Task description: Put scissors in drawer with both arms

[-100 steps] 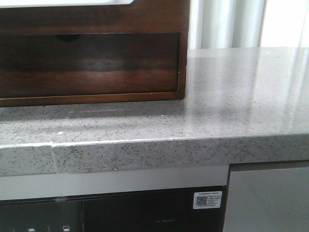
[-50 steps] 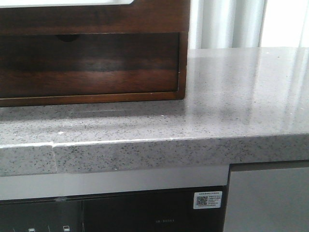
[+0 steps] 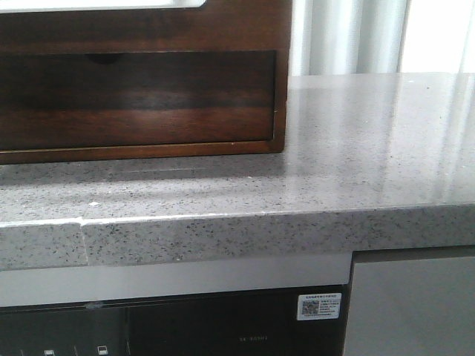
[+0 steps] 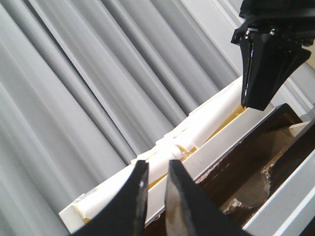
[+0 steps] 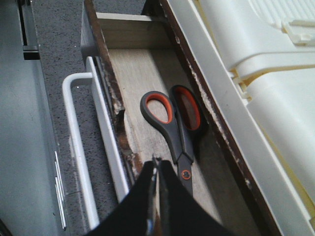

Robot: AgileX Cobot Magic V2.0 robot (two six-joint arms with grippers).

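The small scissors with grey handles and orange-lined loops lie flat on the pale wood floor of the open drawer, whose white front shows in the right wrist view. The right claw hangs just above the blades, its jaws nearly together and holding nothing. The left claw is narrow and empty, aimed towards grey curtains. Judgement: placement appears done; raise the right claw straight up, clear of the drawer walls, before the drawer is pushed shut.
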